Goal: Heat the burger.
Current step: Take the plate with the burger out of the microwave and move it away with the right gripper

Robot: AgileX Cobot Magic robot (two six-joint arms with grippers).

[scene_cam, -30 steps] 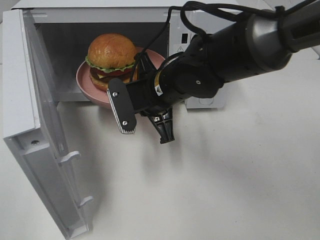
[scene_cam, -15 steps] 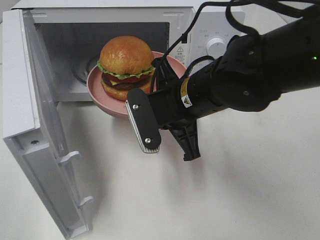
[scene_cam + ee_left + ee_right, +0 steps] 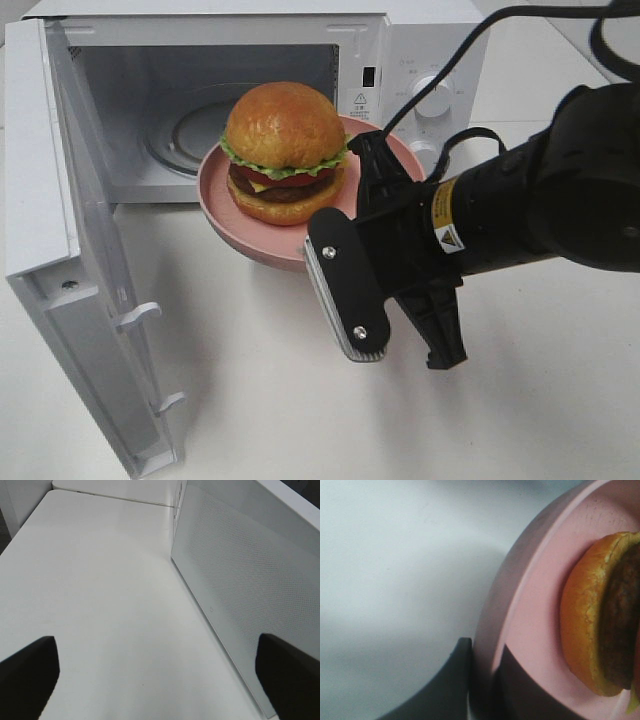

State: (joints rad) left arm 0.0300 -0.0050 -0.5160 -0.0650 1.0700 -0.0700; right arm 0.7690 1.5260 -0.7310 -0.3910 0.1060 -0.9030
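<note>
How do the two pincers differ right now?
The right pincer is shut on the rim of the pink plate carrying the burger, just outside the open microwave. The left pincer is open and empty beside the microwave door. Both have dark fingers.

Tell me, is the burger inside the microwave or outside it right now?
Outside. The burger sits on a pink plate held in front of the open microwave by the right gripper.
</note>
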